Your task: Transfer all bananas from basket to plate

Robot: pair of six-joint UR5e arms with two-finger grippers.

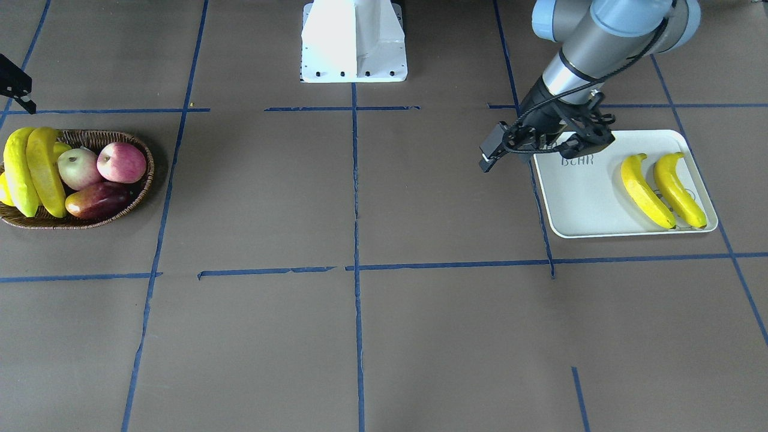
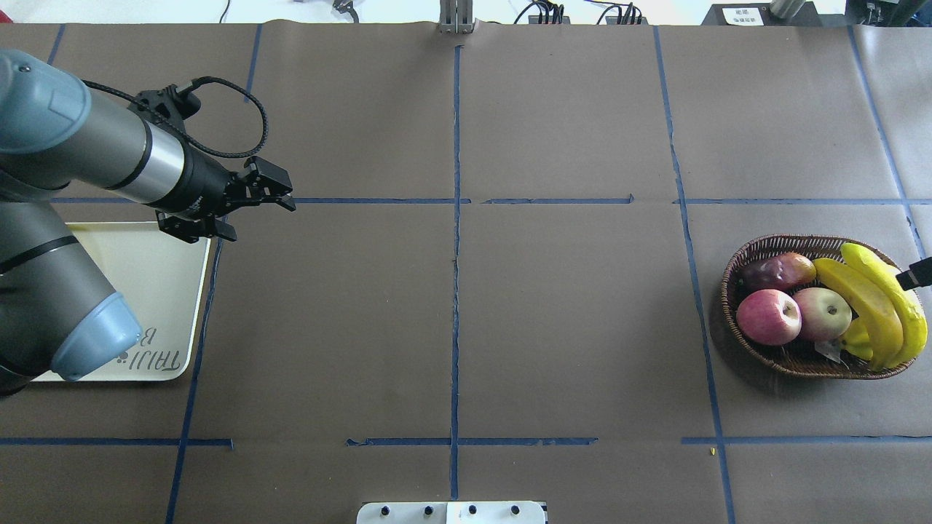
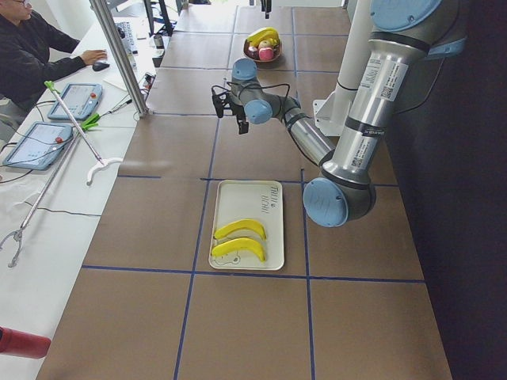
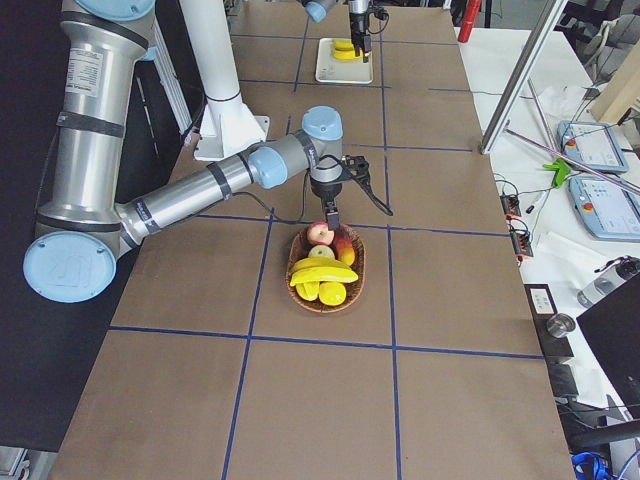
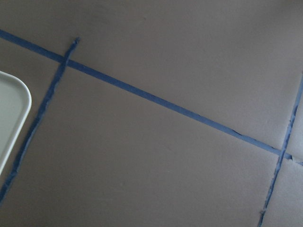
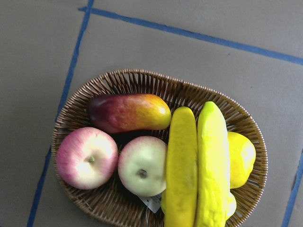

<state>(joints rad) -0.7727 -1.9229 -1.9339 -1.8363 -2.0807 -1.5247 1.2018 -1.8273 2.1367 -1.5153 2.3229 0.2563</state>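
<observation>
Two yellow bananas [image 1: 645,192] [image 1: 679,190] lie side by side on the pale rectangular plate [image 1: 576,204]. Two more bananas [image 6: 182,165] [image 6: 213,163] lie together in the brown wicker basket [image 6: 118,78], also seen from overhead as bananas [image 2: 859,302] [image 2: 890,291] in the basket [image 2: 735,273]. My left gripper [image 2: 255,211] hovers open and empty past the plate's inner edge, over bare table. My right gripper [image 4: 331,214] hangs above the basket's rim; only a dark tip [image 2: 916,274] shows overhead, but it is open.
The basket also holds a red apple [image 6: 87,158], a pale apple [image 6: 142,165], a purple-red mango-like fruit [image 6: 128,112] and a stubby yellow fruit [image 6: 241,158]. The white robot base [image 1: 354,42] stands mid-table. A person [image 3: 32,51] sits at a side desk.
</observation>
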